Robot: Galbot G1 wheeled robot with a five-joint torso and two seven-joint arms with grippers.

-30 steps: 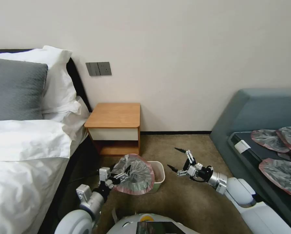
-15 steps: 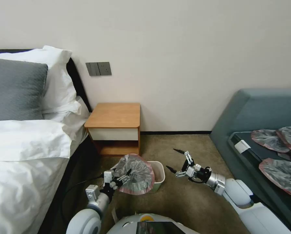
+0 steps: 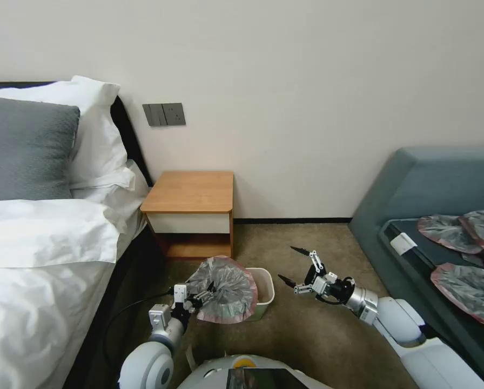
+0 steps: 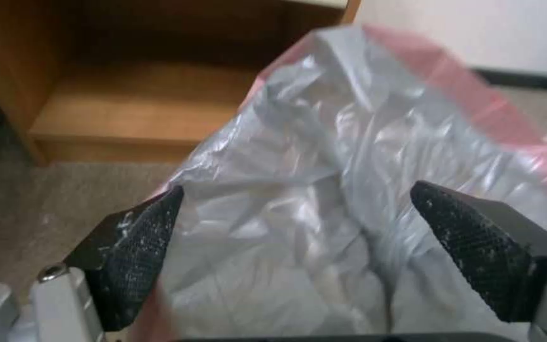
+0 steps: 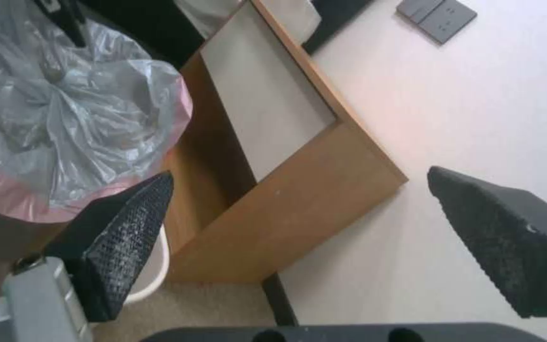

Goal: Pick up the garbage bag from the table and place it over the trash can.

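head view: the garbage bag is off the surface and lies draped over the trash can, whose 3 o'clock rim is uncovered. left pincer at the bag's 9 o'clock edge.
left wrist view: its jaws gape, bag between them, ungripped.
right wrist view: right pincer wide open, empty.
judged: spreading over the rim remains.

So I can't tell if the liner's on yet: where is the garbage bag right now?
In the head view the garbage bag lies over the trash can's left side, below the table, with the open left gripper at it.
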